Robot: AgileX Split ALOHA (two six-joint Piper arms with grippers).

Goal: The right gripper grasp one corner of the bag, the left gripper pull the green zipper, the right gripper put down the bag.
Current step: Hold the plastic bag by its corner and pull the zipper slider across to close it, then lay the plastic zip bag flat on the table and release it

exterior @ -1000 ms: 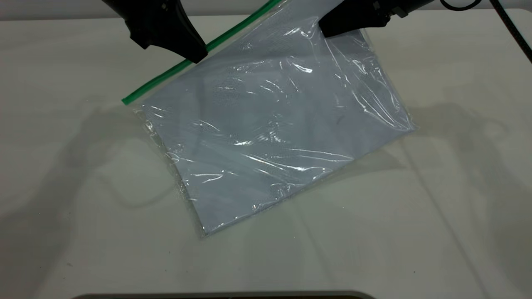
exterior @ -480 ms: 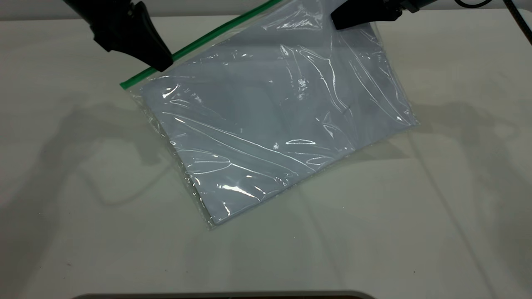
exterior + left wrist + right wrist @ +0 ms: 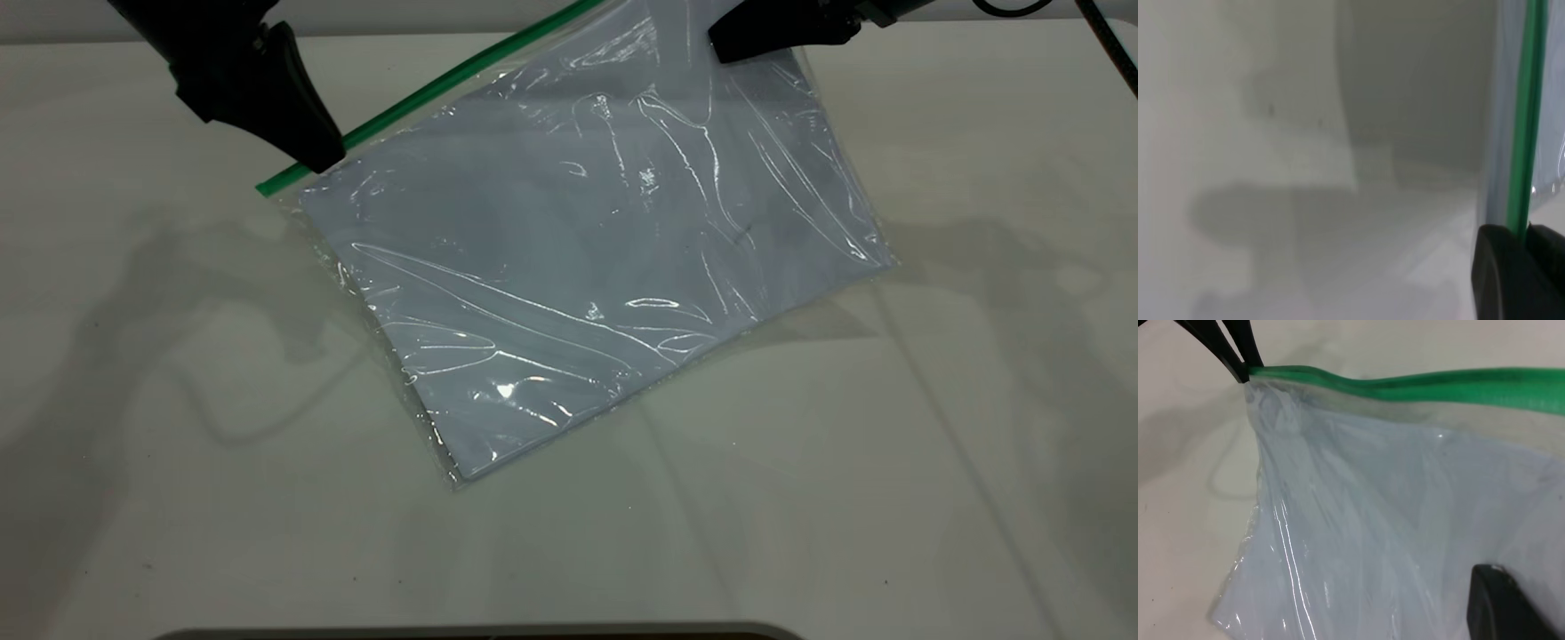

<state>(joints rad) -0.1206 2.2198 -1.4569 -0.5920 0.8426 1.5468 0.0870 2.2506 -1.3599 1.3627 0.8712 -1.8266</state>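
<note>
**Zipper pull near the end of its run; bag held up at one corner**

The bag (image 3: 587, 258) hangs tilted over the far half of the table (image 3: 889, 498), its upper corner raised toward the table's far edge and its lowest corner touching or just above the surface nearer the middle. White paper shows through the crinkled film.

The right gripper (image 3: 725, 40) sits at the far edge, right of centre, pressed together on the bag's raised corner; only the tip of it shows, so the pinch is judged from how the film hangs from it.

The left gripper (image 3: 316, 156) is at the far-left part of the table, jaws closed on the green zipper (image 3: 444, 84) close to its free end. In the left wrist view the green strip (image 3: 1523, 133) runs straight into the clamped jaws. The slider tab itself cannot be made out; it is presumably inside the grip.

Judgement: the pull is in hand and almost complete, with only a short length of strip left beyond the left gripper.

Recommendations for the step:
- Pull along the line of the strip, not across it, so the slider does not jam.
- Hold the raised corner firm to keep the strip taut.
- Stop at the strip's end; overrunning could tear the slider off or drag the bag from the right gripper
</note>
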